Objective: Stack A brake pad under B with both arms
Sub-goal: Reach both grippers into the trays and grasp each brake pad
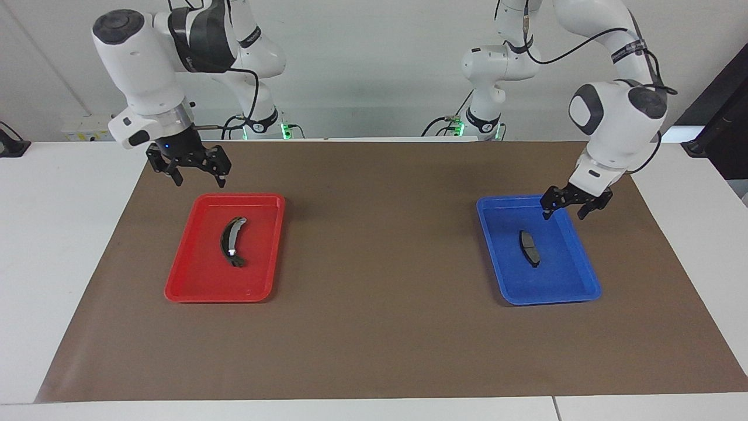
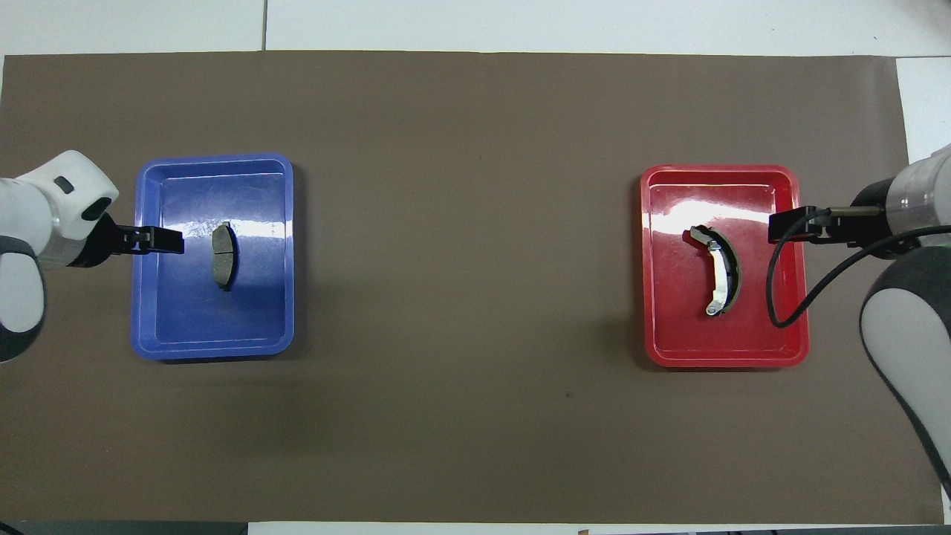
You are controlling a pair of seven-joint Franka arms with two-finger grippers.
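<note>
Where the white counter (image 1: 58, 245) carries a matt brown mat (image 1: 380, 327), two glossy rectangular plastic trays sit well apart. The red tray (image 1: 193, 286), toward the right arm's end, holds B (image 1: 232, 241), a thin black crescent with a silvery strip. The blue tray (image 1: 561, 289), toward the left arm's end, holds the A brake pad (image 1: 529, 247), stubby and dull grey. The right tool (image 1: 198, 178) hangs over the red tray's robot-side edge, the left tool (image 1: 565, 213) over the blue tray's, both spread wide, gripping nothing.
</note>
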